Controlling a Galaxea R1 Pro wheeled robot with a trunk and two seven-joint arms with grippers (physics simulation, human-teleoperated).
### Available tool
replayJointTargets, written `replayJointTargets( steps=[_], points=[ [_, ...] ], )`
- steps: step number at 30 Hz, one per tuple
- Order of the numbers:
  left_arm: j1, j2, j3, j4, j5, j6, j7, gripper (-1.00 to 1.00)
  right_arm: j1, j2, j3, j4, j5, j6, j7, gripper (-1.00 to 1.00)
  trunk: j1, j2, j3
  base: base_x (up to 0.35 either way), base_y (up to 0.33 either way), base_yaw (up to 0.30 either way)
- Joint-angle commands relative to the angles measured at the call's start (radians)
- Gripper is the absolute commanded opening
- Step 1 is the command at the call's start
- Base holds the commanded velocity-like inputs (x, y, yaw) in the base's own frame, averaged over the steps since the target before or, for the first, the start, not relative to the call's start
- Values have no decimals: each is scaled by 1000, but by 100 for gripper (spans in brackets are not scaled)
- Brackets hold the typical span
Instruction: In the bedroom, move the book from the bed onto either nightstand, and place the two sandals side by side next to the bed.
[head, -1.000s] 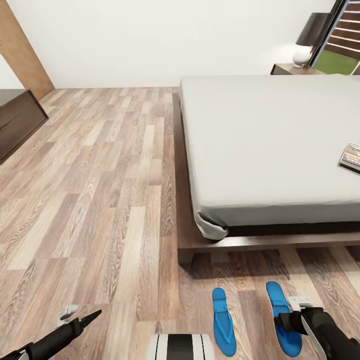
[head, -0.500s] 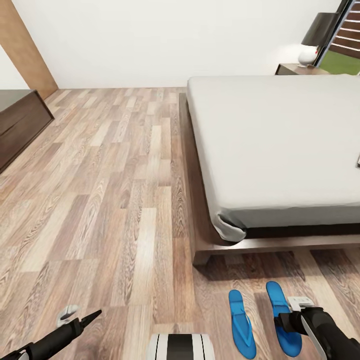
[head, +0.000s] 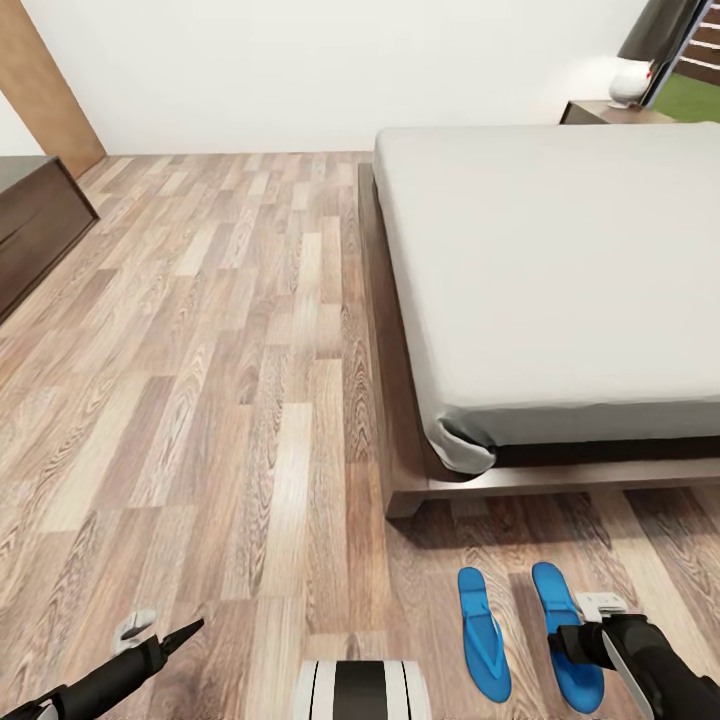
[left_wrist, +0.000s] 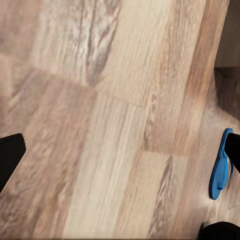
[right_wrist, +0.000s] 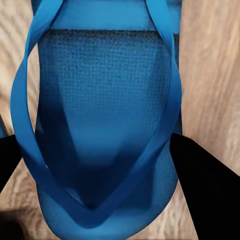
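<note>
The bed (head: 560, 280), with its pale grey mattress and dark wooden frame, serves as the landmark in the head view. Two blue sandals, one flat on the wood-plank floor (head: 220, 380) and one held, are just beyond the foot of the bed, parallel to each other with a narrow strip of floor between them. The left sandal (head: 482, 632) lies near the bed's foot corner; the right sandal (head: 562, 625) is held beside it, farther along the foot edge.

The right claw (head: 578, 640) holds the right sandal. In the right wrist view its two dark fingers (right_wrist: 202, 180) stand spread on either side of that sandal's sole (right_wrist: 102, 130) and straps.

The left claw (head: 185, 633) hovers over bare floor, well apart from the bed's foot corner. In the left wrist view its fingers (left_wrist: 10, 155) stand spread, nothing between them, with the left sandal (left_wrist: 220, 165) at the far side.

Beyond the bed's head end, a nightstand (head: 605, 112) carries a white lamp (head: 632, 82). A dark brown bench (head: 35, 225) stands across the floor from the bed.
</note>
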Motion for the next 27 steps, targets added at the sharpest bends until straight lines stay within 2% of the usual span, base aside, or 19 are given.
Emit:
replayJointTargets(
  steps=[1,12,15,19,23,27],
  points=[
    [0,0,2,0,5,11,-4,100,0,0,-3,-1,5,5,6,-100,0,-1,-5,0,0,0],
    [0,-1,2,0,5,10,-4,100,0,0,-3,-5,4,5,7,-100,5,-3,-47,0,0,0],
    [0,-1,2,0,5,9,-5,100,0,0,-3,-9,4,-4,7,-100,5,-3,-47,0,0,0],
    [0,-1,2,0,5,9,-6,100,0,3,1,-2,5,-168,6,-100,5,-3,-47,0,0,0],
    [0,-1,2,0,5,9,-6,100,0,3,1,0,1,-217,7,-100,5,-3,-47,0,0,0],
    [0,-2,2,0,5,9,-5,100,0,3,-1,0,0,-224,7,-100,5,-3,-47,0,0,0]
  ],
)
